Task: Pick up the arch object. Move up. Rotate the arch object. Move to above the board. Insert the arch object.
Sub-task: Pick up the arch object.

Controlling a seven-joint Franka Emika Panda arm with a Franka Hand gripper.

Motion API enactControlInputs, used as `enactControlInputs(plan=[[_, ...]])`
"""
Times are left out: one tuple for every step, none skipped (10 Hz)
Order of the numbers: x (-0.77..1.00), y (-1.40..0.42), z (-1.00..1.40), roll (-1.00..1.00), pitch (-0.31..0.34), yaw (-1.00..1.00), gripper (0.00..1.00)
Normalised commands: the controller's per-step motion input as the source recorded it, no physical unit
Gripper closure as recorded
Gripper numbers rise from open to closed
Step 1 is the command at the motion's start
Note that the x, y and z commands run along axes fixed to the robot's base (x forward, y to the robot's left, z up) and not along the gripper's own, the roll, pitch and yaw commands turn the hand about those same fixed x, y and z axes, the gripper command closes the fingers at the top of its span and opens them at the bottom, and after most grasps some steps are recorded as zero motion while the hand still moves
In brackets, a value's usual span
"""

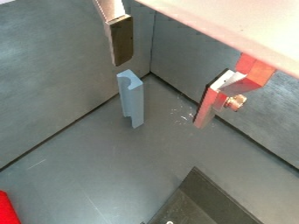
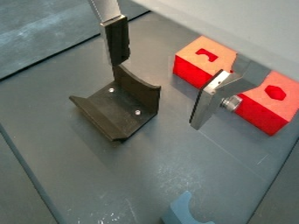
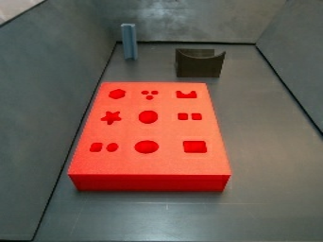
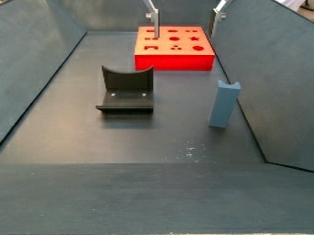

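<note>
Standing upright, long axis vertical: arch object [image 4: 225, 103] | claw [image 4: 185, 11] high, apart

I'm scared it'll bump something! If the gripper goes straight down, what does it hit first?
Probably just the bare floor. The gripper hangs high with its jaws open, and the arch object stands off to one side, though depth is hard to judge.

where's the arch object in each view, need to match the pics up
Wrist view: the arch object stands upright, below one finger of the end effector.
Wrist view: only its top shows at the picture's edge.
Side view: upright at the far left, beyond the board.
Side view: upright at right, near the wall.
Shared landmark: the dark fixture, which stands beside it.
</note>
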Motion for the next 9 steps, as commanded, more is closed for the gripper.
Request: enactControlInputs(plan=[[0.0, 0.03, 0.0, -0.03, 0.0, 0.0, 0.0], [0.0, 0.01, 0.0, 0.0, 0.0, 0.0, 0.0], [-0.1, 0.1, -0.02, 0.0, 0.0, -0.03, 0.0], [-0.71, 0.17, 0.0, 0.0, -0.05, -0.54, 0.0], [-0.62, 0.32, -0.03, 0.0, 0.0, -0.39, 0.0], [-0.77, 0.32, -0.06, 0.0, -0.02, -0.41, 0.0], [-0.83, 0.27, -0.1, 0.0, -0.056, -0.42, 0.0], [-0.63, 0.22, -0.38, 0.03, -0.196, -0.3, 0.0], [-0.12, 0.09, -0.64, 0.03, -0.177, -0.15, 0.0]])
